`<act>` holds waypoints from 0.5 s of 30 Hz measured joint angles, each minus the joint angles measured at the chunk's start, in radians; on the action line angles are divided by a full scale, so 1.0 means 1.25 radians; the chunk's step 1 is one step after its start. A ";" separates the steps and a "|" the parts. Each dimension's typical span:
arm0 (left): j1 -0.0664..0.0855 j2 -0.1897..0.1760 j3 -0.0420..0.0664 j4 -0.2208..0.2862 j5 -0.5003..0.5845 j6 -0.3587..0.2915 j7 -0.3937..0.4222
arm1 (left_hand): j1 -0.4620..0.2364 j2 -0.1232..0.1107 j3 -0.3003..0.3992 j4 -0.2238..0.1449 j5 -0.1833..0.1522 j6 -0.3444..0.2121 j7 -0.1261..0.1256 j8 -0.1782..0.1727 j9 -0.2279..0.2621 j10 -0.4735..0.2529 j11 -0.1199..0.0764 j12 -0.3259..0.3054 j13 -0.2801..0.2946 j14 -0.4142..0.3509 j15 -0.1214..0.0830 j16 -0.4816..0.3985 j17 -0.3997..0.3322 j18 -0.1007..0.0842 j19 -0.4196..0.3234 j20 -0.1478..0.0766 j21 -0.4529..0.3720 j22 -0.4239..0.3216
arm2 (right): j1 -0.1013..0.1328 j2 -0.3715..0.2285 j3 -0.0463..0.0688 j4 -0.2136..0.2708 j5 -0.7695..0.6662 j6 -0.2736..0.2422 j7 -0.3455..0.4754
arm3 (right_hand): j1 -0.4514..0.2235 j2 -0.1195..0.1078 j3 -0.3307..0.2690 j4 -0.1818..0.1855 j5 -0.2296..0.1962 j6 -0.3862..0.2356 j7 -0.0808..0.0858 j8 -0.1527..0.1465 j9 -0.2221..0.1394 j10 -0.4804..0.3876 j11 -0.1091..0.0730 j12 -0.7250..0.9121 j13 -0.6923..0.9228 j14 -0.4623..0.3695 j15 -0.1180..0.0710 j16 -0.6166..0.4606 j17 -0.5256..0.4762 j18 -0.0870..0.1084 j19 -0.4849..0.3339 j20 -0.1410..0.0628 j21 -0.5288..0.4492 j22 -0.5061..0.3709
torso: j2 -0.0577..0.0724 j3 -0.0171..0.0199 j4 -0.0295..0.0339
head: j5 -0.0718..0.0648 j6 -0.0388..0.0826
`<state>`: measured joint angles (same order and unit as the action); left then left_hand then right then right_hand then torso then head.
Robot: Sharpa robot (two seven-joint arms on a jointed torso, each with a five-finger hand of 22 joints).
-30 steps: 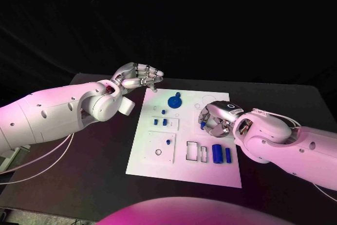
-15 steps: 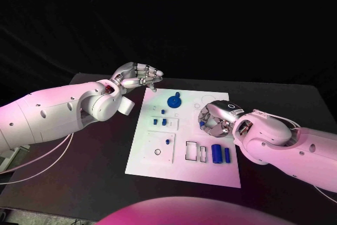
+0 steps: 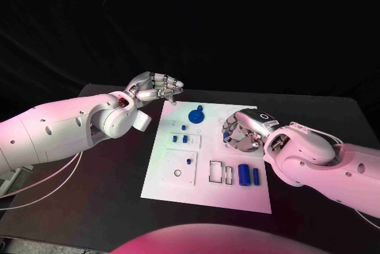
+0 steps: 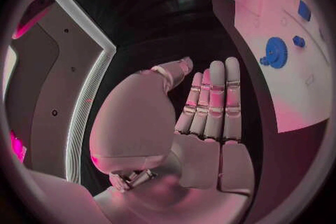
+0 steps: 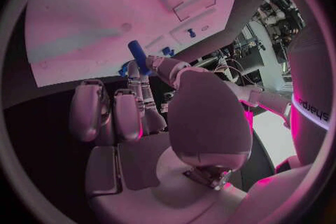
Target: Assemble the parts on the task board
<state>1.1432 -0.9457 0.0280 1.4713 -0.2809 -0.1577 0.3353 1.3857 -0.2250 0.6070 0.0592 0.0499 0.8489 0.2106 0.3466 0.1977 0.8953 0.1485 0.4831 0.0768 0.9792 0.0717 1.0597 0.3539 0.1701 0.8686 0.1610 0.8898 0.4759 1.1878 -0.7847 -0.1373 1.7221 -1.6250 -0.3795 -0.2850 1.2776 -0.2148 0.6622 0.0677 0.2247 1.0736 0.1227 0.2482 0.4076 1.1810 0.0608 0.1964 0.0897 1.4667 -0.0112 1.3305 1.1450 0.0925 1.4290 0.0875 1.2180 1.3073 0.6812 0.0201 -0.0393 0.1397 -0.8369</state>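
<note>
Since a second ago the right robot hand (image 3: 242, 132) has lifted slightly over the flat white task board (image 3: 238, 193), pinching a small blue cylindrical peg (image 5: 138, 54) at its fingertips. The left robot hand (image 3: 155, 86), fingers curled on nothing, hovers off the board's far corner. The peg has just been picked up, I judge; next, align the peg above an open hole in the small plate to the left of the hand.
</note>
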 measured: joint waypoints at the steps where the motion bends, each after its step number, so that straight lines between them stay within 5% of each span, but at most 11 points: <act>1: 0.000 0.000 0.000 0.000 0.000 0.000 0.000 | 0.000 0.000 0.000 0.000 0.000 0.000 0.000 0.000 0.000 0.000 0.000 0.000 0.000 0.000 0.000 0.000 0.000 0.000 0.000 0.000 0.000 0.000 | 0.002 -0.003 0.001 0.006 0.003 -0.002 0.000 | 0.000 0.000 0.000 0.000 0.000 0.000 0.000 0.000 0.000 0.000 0.000 0.000 0.000 0.000 0.000 0.000 0.000 0.000 0.000 0.000 0.000 0.000 | 0.000 0.0000 0.0000 | 0.000 0.000; 10: 0.000 0.005 0.000 -0.005 0.000 0.000 0.000 | 0.000 0.000 0.000 0.000 0.000 0.000 0.000 0.000 0.000 0.000 0.000 0.000 0.000 0.000 0.000 0.000 0.000 0.000 0.000 0.000 0.000 0.000 | 0.010 0.012 0.006 0.061 0.036 -0.020 0.000 | -0.005 -0.005 0.000 0.000 0.000 -0.001 -0.001 0.012 0.000 0.000 0.000 0.000 0.000 0.000 0.000 0.000 -0.001 -0.011 0.000 0.000 0.004 0.001 | 0.000 0.0000 -0.0010 | 0.005 0.004; 15: 0.000 0.009 0.000 -0.009 0.000 0.001 0.000 | 0.000 0.000 0.000 0.000 0.000 0.000 0.000 0.000 0.000 0.000 0.000 0.000 0.000 0.000 0.000 0.000 0.000 0.000 0.000 0.000 0.000 0.000 | -0.010 0.061 0.006 0.066 0.041 -0.028 0.004 | -0.005 -0.005 0.001 0.006 0.000 -0.003 -0.003 0.017 0.000 0.000 0.000 0.000 0.000 0.000 0.000 0.000 -0.001 -0.013 0.000 0.000 0.004 0.001 | 0.000 0.0001 -0.0011 | 0.012 0.005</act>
<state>1.1431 -0.9350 0.0279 1.4604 -0.2809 -0.1564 0.3350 1.3857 -0.2250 0.6070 0.0593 0.0499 0.8489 0.2106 0.3466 0.1977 0.8953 0.1485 0.4831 0.0768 0.9792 0.0716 1.0597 0.3539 0.1701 0.8686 0.1610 0.8898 0.4760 1.1749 -0.7085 -0.1297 1.8047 -1.5735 -0.4140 -0.2806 1.2710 -0.2214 0.6636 0.0748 0.2243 1.0703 0.1193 0.2690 0.4076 1.1810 0.0608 0.1964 0.0897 1.4667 -0.0111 1.3305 1.1434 0.0767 1.4289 0.0876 1.2227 1.3080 0.6807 0.0202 -0.0407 0.1549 -0.8310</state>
